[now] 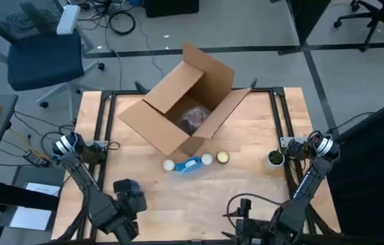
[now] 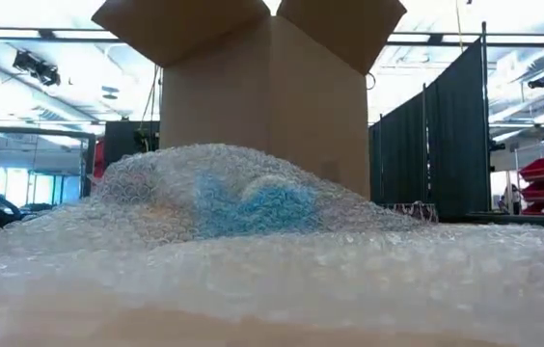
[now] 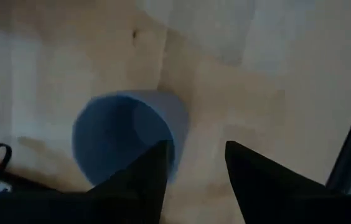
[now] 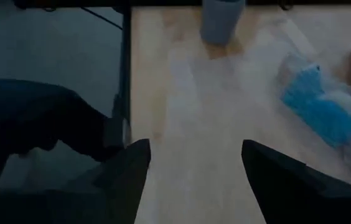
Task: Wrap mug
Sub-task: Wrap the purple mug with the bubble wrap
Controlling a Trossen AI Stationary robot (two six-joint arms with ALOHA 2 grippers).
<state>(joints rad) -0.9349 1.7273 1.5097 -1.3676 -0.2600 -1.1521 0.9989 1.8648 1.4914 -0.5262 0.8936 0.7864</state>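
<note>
Cardboard box (image 1: 178,109) lies open on the wooden table (image 1: 260,184) with a crumpled clear bundle (image 1: 194,119) inside. Just in front of it sits a blue item in bubble wrap (image 1: 190,165) between pale round objects. Left gripper (image 3: 191,180), fingers parted, hovers over a blue mug (image 3: 126,140). Right gripper (image 4: 194,180) hangs open near the table's front edge.

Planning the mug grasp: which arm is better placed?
Left. The left gripper hangs open directly over the blue mug, one finger at its rim. The right gripper, also open, sees that mug far across the table.
</note>
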